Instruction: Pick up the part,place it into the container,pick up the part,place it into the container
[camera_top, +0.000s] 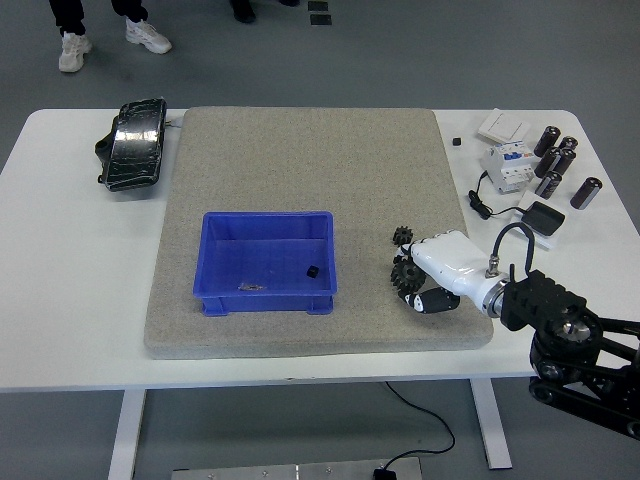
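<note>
The right hand (437, 272) reaches in from the lower right of the frame, low over the mat (310, 180), with its fingers (432, 302) curled around a large gear (408, 275); they look clamped on it, though the white palm hides most of the contact. A small gear (402, 237) lies on the mat just above the hand, right at its upper edge. The blue bin (266, 262) sits at frame centre, left of the hand and apart from it, with a small dark piece (313, 270) and a scrap (250, 287) on its floor. On the desk (70, 260), a black pack (133, 145) lies upper left; cylinders (560, 165) stand upper right.
</note>
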